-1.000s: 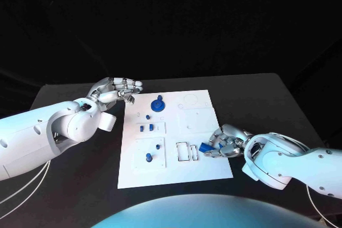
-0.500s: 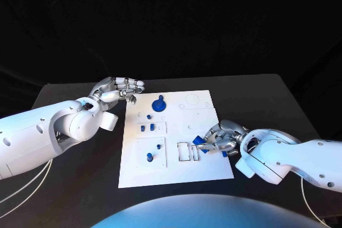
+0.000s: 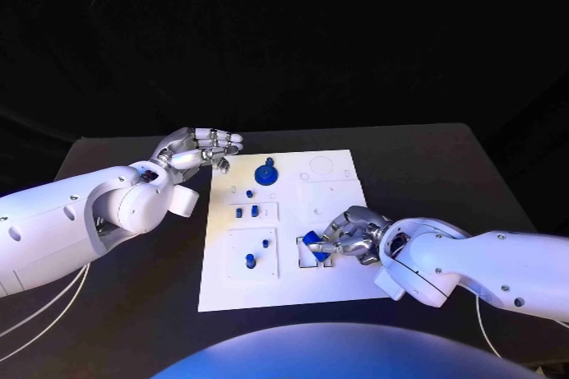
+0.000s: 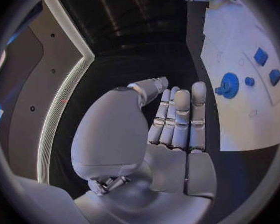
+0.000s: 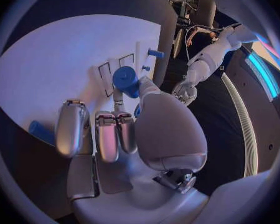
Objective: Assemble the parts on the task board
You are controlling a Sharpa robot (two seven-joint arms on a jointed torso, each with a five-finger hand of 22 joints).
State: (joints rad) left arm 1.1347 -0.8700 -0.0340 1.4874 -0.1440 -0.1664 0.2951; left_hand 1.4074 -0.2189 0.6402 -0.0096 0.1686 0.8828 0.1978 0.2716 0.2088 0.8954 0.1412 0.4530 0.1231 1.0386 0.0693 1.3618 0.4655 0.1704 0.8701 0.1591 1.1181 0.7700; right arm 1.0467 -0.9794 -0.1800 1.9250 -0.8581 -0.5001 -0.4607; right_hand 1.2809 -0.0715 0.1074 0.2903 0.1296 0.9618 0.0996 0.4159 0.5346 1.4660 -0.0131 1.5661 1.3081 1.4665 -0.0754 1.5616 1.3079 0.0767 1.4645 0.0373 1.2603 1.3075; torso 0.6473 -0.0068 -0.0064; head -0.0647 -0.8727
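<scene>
The task board (image 3: pixel 290 231) lies in the middle of the tabletop (image 3: pixel 439 161), its long sides running from the near edge toward the far edge. The right robot hand (image 3: pixel 338 241) grips a blue part (image 3: pixel 318 246) between its fingers, directly over the two narrow rectangular slots (image 3: pixel 306 253) near the board's near right quarter. A second ago this hand, with the part, was at the board's right edge; it has since moved inward across the board to the slots. In the right wrist view the held part (image 5: pixel 126 80) sits at the fingertips above the slots (image 5: pixel 112 75).

Other parts have not moved: a round gear-like part (image 3: pixel 267 175) near the far edge of the board, small blocks (image 3: pixel 246 211) in the middle left, and two pieces (image 3: pixel 254 253) in the near left panel.

The left robot hand (image 3: pixel 199 150) hovers just off the board's far left corner, fingers loosely curled and holding nothing, in much the same place as before. In the left wrist view its fingers (image 4: pixel 180 117) lie straight side by side.

Bare tabletop lies to the right of the board and beyond its far edge; the left arm covers the strip along the left side.
</scene>
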